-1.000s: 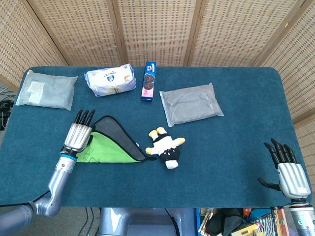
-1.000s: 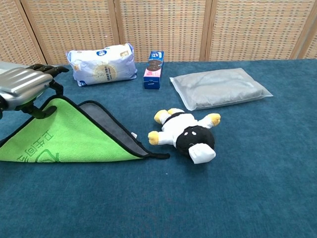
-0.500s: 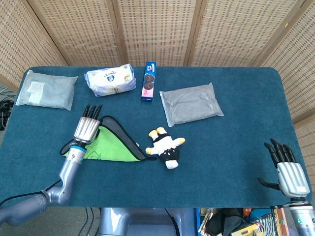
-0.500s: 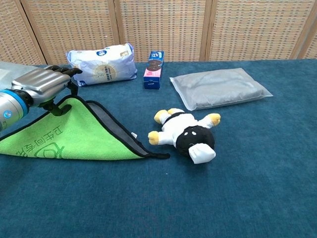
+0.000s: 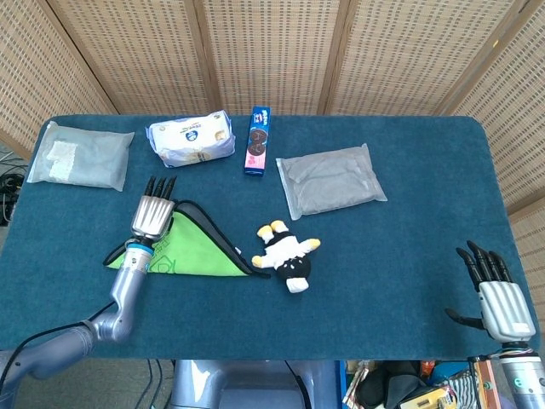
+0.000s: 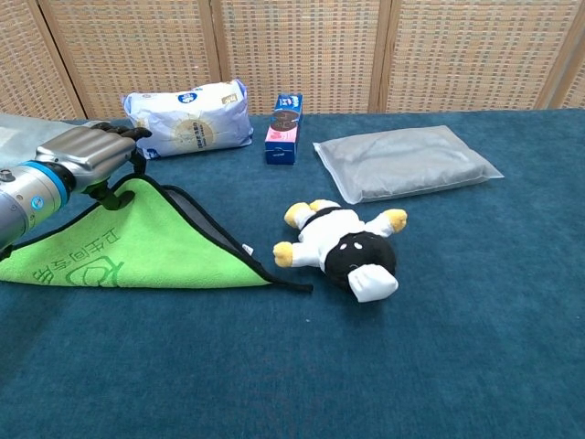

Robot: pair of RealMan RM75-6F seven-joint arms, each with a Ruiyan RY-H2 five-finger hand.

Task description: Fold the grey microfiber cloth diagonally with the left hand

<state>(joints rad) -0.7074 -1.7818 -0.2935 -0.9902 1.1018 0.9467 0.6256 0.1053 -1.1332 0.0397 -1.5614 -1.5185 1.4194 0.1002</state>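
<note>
So the microfiber cloth (image 5: 192,254) is lying on the left part of the blue tabletop (image 5: 400,256), folded over into a triangle. What you mostly see is the green side with a logo printed on it, and a thin strip of the grey side peeks out along the slanted right edge, black trim all round. Its long point ends just beside the plush toy (image 5: 288,252).

The left robot hand (image 5: 153,215) sits over the top corner of the triangle, fingers stretched out flat toward the back of the tabletop. In the chest view the thumb curls down at that corner, but I honestly can't tell whether it's pinching the fabric or just resting against it.

The right robot hand (image 5: 496,294) is way off at the front right edge, fingers spread apart, nothing in it.

Other stuff: a white and blue pack of tissues or wipes, a biscuit box (image 5: 258,141), a clear packet (image 5: 78,154) at the far left and a grey packet (image 5: 330,180) right of centre.
</note>
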